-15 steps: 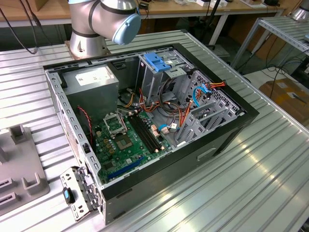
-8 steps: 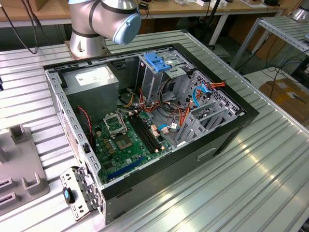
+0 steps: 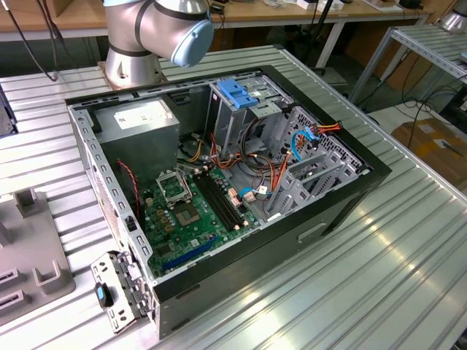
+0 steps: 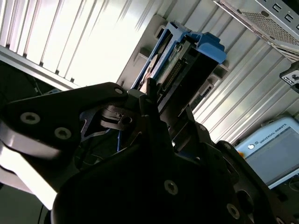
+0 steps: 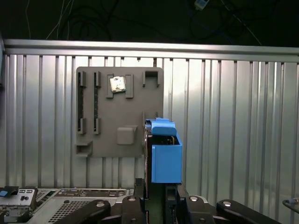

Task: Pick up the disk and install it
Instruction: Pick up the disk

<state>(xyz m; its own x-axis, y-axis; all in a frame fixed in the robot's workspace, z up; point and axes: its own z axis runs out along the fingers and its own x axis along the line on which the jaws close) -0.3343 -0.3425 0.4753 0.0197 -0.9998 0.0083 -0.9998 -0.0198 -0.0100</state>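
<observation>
Between the jaws, one disk (image 5: 165, 158) stands, apparently gripped.

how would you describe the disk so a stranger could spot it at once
Find the ribbed metal table, then the flat grey fixture plate lying on it. The disk is held upright in the gripper, well above the table. Its bright blue plastic frame sets it apart from the grey plate and the small silver chip seated in one of its pockets.
</observation>
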